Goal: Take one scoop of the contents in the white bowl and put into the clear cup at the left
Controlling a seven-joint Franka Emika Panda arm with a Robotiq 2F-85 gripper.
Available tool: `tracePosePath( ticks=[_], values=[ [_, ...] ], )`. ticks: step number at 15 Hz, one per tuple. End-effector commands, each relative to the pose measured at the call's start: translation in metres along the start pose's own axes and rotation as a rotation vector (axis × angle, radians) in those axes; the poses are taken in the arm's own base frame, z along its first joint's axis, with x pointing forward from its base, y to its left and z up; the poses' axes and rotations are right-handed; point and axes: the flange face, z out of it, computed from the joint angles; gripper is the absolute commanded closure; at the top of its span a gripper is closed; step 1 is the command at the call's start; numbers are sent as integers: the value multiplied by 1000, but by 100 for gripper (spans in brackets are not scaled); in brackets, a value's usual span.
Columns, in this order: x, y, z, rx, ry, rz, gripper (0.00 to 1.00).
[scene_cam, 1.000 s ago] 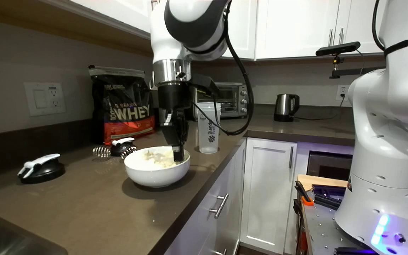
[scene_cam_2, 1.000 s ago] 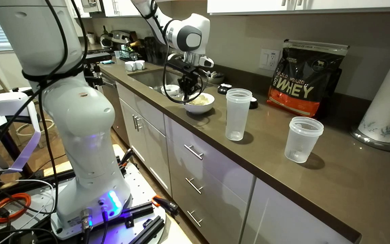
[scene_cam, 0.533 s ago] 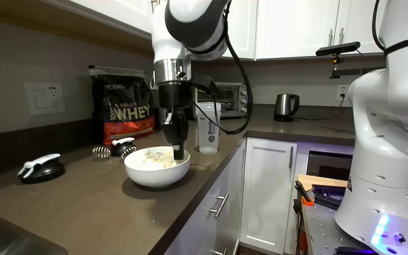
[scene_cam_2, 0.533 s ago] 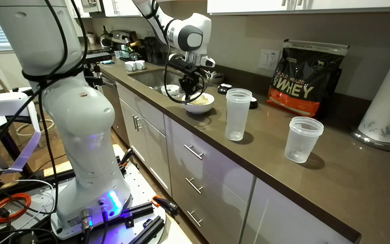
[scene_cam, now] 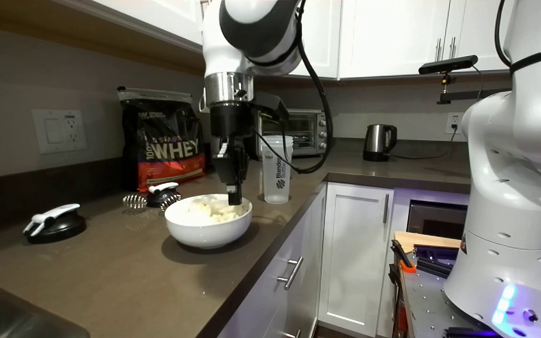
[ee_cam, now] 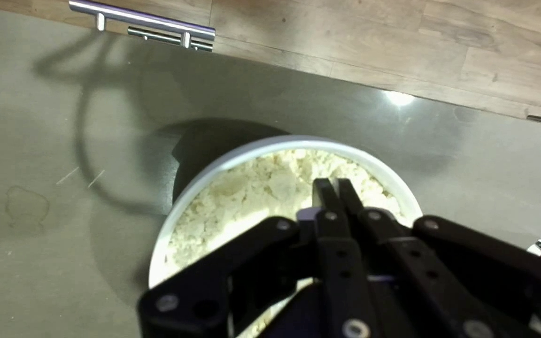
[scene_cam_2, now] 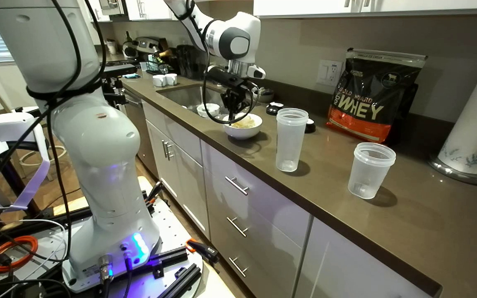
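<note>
The white bowl [scene_cam: 208, 234] stands on the counter in both exterior views; its rim [ee_cam: 398, 184] shows in the wrist view. The contents [ee_cam: 256, 197], a cream powder, form uneven heaps [scene_cam: 199, 210] in it. The clear cup, tall and see-through, stands upright beyond the bowl; it also shows in an exterior view [scene_cam: 276, 173]. My gripper [scene_cam: 234, 199] points down over the bowl's cupboard-front side, tips near rim height. Its fingertips [ee_cam: 334, 184] are nearly together with a thin pale strip between them, too blurred to name. No scoop cup shows clearly; the fingers hide what is below.
A shorter clear cup [scene_cam_2: 371, 170] and a paper-towel roll [scene_cam_2: 476, 128] stand farther along. A black whey bag [scene_cam: 172, 150] leans at the wall. Black lids [scene_cam: 57, 224] and wire whisk balls [scene_cam: 134, 202] lie behind the bowl. The counter's front edge [scene_cam: 270, 237] runs close by.
My gripper has risen a little and shifted slightly; its tips are now higher over the bowl. The powder's surface has changed shape, with more distinct heaps. Bowl and cups have not moved.
</note>
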Motion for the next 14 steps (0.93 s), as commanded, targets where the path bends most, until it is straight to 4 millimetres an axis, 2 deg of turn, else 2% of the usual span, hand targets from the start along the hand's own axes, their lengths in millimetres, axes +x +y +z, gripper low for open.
tracePosePath(
  ticks=[1,6,14],
  values=[
    [-3,0,-12,19,-12,-30,99],
    [-6,1,-23,44,-42,-37,99],
    [-14,5,-53,113,-77,-46,99]
  ],
)
